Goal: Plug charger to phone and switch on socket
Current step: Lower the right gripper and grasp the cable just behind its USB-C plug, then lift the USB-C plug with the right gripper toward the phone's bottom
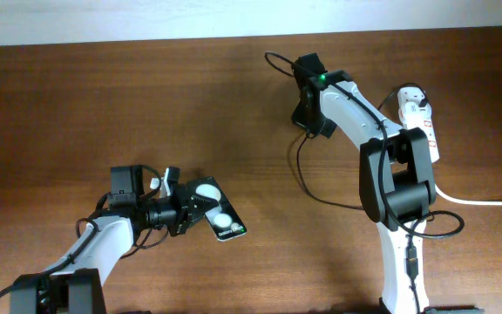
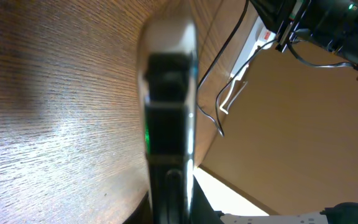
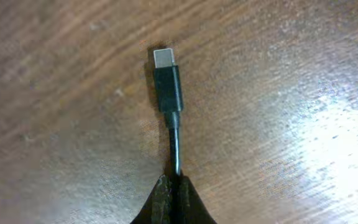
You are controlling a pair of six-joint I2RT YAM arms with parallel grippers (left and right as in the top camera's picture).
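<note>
Broadly, a brown wooden table (image 1: 146,105) fills the overhead view. The right arm (image 1: 390,183) rises from the near edge and bends left across the far half, its wrist pointing down at the wood. The left arm (image 1: 103,244) lies low at the near left corner, its forearm stretched rightward.

The socket (image 1: 423,122) lies along the far right side, partly hidden behind the right arm, with its thick white cord (image 1: 482,200) trailing off to the right edge. Whether anything sits in its outlets cannot be told.

The phone (image 1: 220,218) is at the near left, well apart from the socket. The left gripper (image 1: 194,209) is clenched on its left end, so the face with the two white circles points up. In the left wrist view it shows only as a blurred edge.

The charger (image 1: 303,174) curves as a thin black line from the right wrist toward the arm's base. The right gripper (image 3: 173,183) pinches this cable just behind the plug tip (image 3: 166,74), which points away from the fingers, close over the wood.
</note>
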